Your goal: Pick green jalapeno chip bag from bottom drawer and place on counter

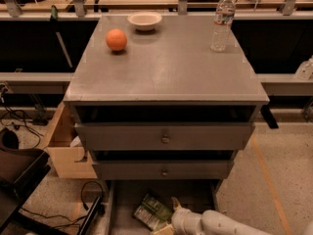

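A grey counter [166,67] is seen, an orange ball [116,39], bowl [145,20] and bottle [222,21] on it, no bag yet. The bottom drawer [126,199] is open. The green jalapeno chip bag [152,210] lies flat inside, its long axis apparently slanted back-left to front-right. The gripper [172,220] is seen just beside it, fully open. Grasp, lift and placement are judged outstanding.

No readable text (chip bag [152,212] print illegible)

Dim overhead light sheens the counter [166,72]; the hand [170,215] lies shadowed in the bottom drawer [126,199].
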Available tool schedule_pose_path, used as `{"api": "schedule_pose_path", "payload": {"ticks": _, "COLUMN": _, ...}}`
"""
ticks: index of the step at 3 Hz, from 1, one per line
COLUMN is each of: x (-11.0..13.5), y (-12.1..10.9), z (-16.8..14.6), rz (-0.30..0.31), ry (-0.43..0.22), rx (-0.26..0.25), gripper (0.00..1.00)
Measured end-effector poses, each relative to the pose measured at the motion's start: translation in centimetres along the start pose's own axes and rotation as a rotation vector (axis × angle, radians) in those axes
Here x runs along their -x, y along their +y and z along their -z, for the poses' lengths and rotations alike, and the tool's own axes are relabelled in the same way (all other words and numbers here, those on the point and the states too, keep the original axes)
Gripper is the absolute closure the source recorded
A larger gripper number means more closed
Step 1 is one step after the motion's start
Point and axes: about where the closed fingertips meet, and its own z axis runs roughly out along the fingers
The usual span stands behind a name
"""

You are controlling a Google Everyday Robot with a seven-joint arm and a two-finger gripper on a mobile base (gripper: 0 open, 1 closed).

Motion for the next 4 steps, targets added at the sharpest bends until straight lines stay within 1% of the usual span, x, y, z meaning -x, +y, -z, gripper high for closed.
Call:
{"api": "schedule_pose_path", "payload": {"ticks": 1, "x": -0.1, "y": -0.1, "z": -2.5, "rz": -0.013, "ry": 0.013, "rx": 0.018, "gripper": 0.0}}
{"api": "schedule_pose_path", "payload": {"ticks": 2, "x": -0.2, "y": -0.5, "z": -4.2, "rz": -0.018, "ry": 0.065, "rx": 0.028, "gripper": 0.0}}
{"api": "schedule_pose_path", "payload": {"ticks": 4, "x": -0.9, "y": -1.0, "z": -6.2, "rz": -0.022, "ry": 0.146, "rx": 0.013, "gripper": 0.0}}
